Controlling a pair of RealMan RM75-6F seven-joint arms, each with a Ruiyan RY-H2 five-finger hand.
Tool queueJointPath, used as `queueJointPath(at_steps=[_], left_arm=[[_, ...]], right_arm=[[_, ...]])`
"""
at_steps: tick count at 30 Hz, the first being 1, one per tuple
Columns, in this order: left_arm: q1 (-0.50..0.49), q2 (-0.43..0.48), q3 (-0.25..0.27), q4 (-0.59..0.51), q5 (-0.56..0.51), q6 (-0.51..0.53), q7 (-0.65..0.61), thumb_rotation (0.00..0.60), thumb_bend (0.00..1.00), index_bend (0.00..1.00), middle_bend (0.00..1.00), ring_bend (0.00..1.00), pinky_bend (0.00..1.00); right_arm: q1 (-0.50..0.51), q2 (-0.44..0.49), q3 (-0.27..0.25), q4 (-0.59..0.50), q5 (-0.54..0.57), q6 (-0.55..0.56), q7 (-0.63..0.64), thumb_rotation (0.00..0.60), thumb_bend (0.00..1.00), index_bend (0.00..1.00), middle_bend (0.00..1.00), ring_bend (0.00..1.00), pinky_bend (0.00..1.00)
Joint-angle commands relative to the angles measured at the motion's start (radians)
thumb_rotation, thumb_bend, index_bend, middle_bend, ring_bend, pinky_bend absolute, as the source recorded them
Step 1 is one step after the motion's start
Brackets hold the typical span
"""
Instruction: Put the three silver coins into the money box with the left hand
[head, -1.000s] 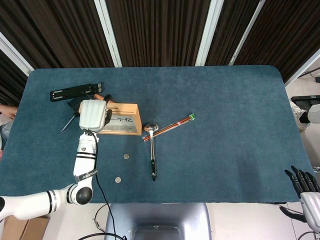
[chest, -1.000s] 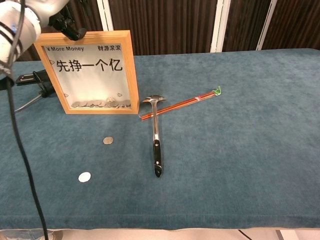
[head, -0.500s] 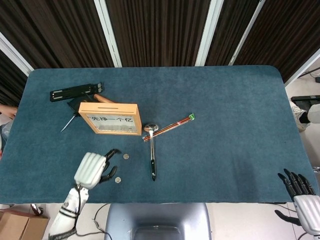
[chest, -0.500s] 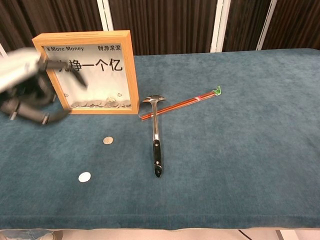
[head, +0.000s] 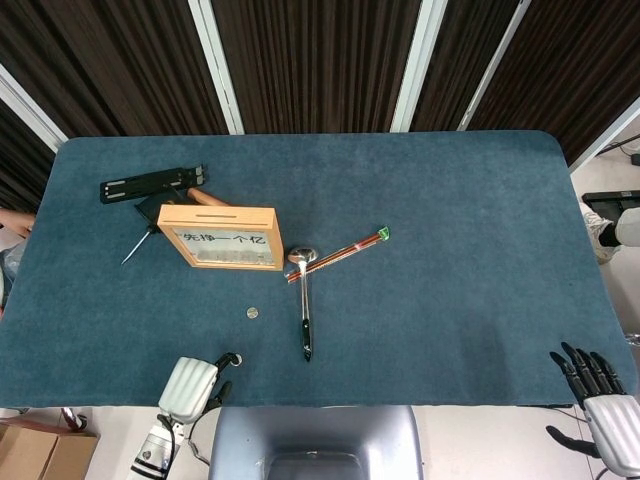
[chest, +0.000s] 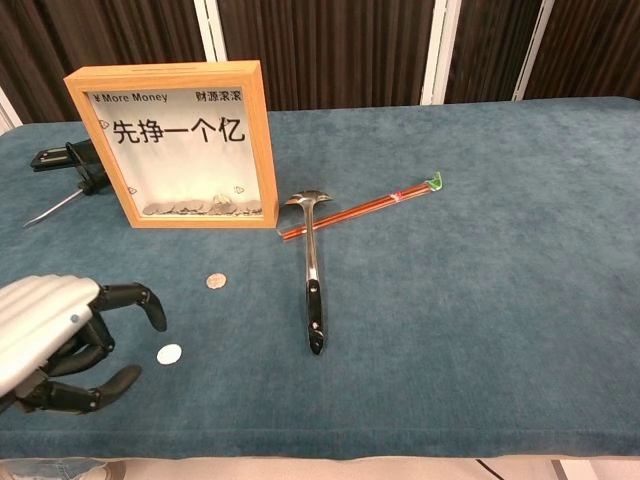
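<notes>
Chest view, two silver coins (chest: 216, 281), one money box (chest: 174, 145)

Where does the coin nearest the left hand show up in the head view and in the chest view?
Head view: partly hidden under the left hand's fingertip at the table's near edge; the farther coin shows fully.
Chest view: the near coin lies lower left, beside the left hand.
Shared landmark: the money box.
</notes>
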Motion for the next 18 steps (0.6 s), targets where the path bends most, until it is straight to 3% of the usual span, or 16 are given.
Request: queueJointPath(at_steps=[1, 18], left_arm=[[0.016, -0.055, -0.034, 0.081, 0.003, -0.015, 0.037, 0.600, 0.37, 0.39, 1.00, 1.00, 1.00], [0.039, -0.116, -0.084, 0.200, -0.005, -0.085, 0.061, 0.600, 0.36, 0.41, 1.00, 1.00, 1.00]], right_arm=[[-0.001, 0.001, 0.001, 0.001, 0.001, 0.002, 0.003, 0.600, 0.05, 0.00, 0.00, 0.00, 0.00], [0.001, -0.002, 0.000, 0.001, 0.003, -0.003, -0.002, 0.600, 0.05, 0.00, 0.00, 0.00, 0.00]])
